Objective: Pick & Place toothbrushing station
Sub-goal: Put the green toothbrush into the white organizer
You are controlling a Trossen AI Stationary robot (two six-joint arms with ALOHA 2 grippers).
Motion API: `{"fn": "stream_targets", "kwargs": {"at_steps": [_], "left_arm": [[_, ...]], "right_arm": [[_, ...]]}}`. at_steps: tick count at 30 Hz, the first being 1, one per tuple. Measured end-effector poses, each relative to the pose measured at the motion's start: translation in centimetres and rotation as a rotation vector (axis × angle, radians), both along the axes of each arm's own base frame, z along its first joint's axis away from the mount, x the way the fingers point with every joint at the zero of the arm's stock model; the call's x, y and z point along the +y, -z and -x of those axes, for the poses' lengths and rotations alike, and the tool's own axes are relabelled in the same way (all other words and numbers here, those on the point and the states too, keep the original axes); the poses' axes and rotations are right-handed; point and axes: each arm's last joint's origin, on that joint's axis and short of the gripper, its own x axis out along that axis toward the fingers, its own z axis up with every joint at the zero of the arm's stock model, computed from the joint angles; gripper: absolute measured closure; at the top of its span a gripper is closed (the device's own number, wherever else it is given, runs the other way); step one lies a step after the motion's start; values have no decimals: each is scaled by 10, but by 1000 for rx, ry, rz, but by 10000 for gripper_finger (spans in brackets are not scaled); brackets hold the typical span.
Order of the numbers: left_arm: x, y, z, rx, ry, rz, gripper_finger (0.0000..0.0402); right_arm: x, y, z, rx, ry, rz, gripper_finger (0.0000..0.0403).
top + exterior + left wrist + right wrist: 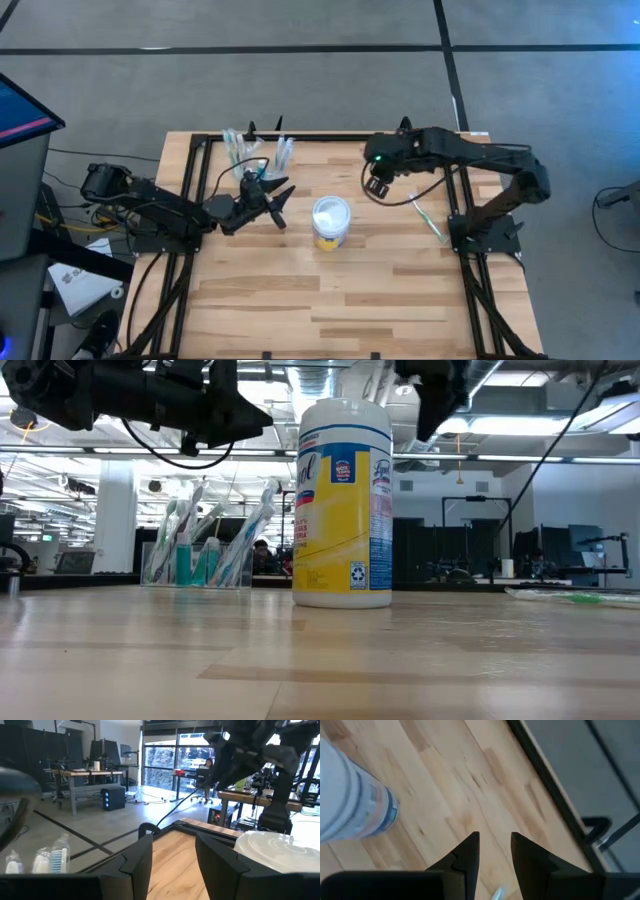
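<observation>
Hovering agape, left gripper (277, 200) empty; right gripper (494, 851) likewise

The yellow-banded tub (343, 505) carries a partly hidden "Lysol" logo.

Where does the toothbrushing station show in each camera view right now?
High view: toothbrushing station at the table's far edge, left of centre.
Low view: left of the yellow-banded tub, behind it.
Left wrist view: only brush tops at the lower-left corner.
Right wrist view: not in it.
Shared landmark: the tub.
</observation>
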Motion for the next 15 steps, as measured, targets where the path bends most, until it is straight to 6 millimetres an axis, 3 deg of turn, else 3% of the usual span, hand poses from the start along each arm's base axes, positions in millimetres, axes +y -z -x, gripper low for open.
{"fn": "stream_targets", "kwargs": {"at_steps": [6,15], "left_arm": [[0,0,0,-1,0,0,259],[0,0,0,-1,0,0,259]], "right_arm": [[-20,17,31,2,106,-98,301],[-42,49,56,34,200,-289,301]]}}
